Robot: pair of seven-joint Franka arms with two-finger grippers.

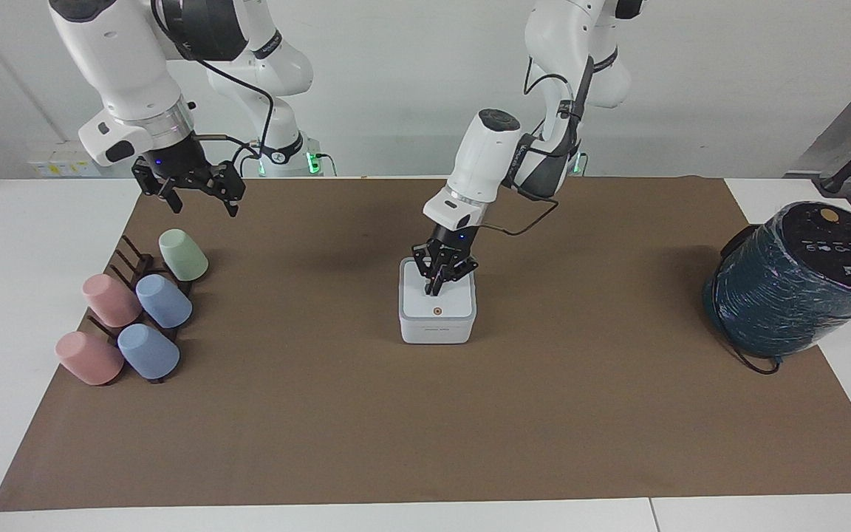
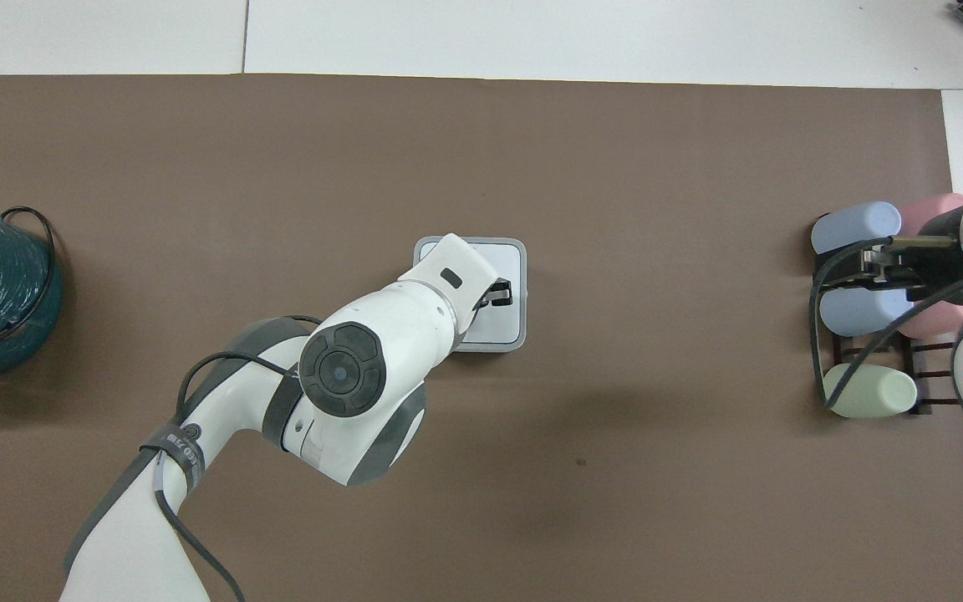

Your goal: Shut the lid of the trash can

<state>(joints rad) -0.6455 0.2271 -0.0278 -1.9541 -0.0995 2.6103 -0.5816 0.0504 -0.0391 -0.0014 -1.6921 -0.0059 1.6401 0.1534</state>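
The small white trash can [image 1: 436,332] stands in the middle of the brown mat. Its lid [image 1: 450,304] lies flat on it, orange dot up, and hides the inside. My left gripper [image 1: 433,289] points down with its fingers together, tips touching the lid's part nearer the robots. In the overhead view the left arm covers much of the lid [image 2: 502,322], and the left gripper [image 2: 498,294] shows only as a dark bit over it. My right gripper [image 1: 200,198] waits open and empty in the air beside the cup rack.
Several pink, blue and green cups [image 1: 163,299] lie on a dark rack at the right arm's end. A large dark teal cylindrical appliance [image 1: 795,281] with a cable stands at the left arm's end. The mat [image 1: 425,428] is bare farther from the robots.
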